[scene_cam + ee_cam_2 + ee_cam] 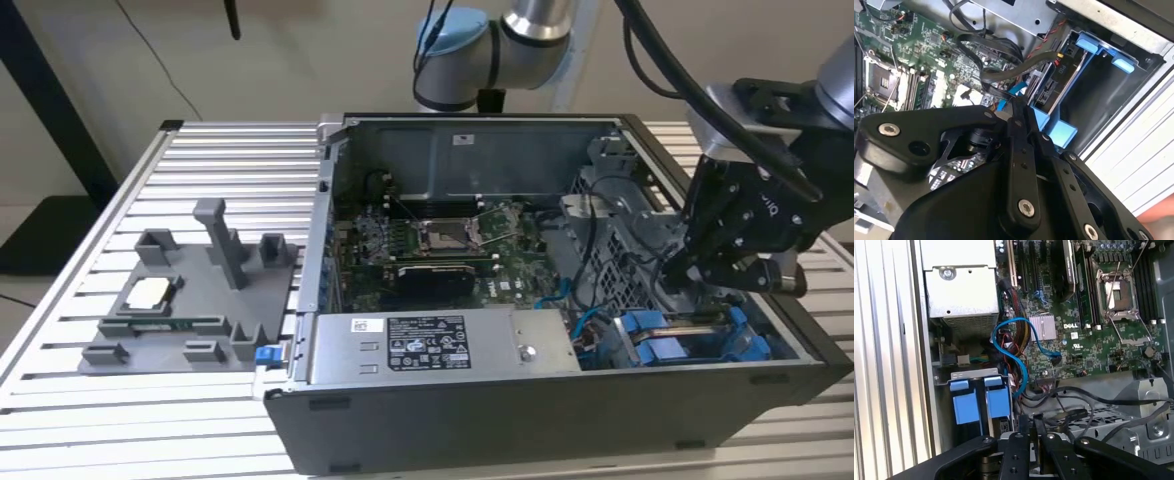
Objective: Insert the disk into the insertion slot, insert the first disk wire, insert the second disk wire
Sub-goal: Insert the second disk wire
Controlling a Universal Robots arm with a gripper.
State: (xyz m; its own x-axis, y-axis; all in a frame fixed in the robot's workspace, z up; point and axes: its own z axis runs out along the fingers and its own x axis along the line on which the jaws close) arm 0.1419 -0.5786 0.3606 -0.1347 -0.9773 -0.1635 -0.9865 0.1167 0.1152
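My gripper [710,268] hangs inside the open computer case at the exterior view's right, just above the insertion slot [750,345] with its bright blue rails. In the second wrist view the disk [1050,87] stands on edge in that bay, its connector side facing the motherboard, and blue caddy parts [1060,134] lie below it. The fingers [1019,117] are pressed together on the end of a black flat wire [1004,70] that loops in from the case. The first wrist view shows my gripper [1032,424] beside the blue caddy tabs [981,405], with a black wire [1074,415] running to it.
The silver power-supply box [434,345] lies along the case's front wall. A blue cable [1016,357] curls over the motherboard [447,240]. A grey fixture plate with upright posts [187,300] sits on the slatted table at the exterior view's left.
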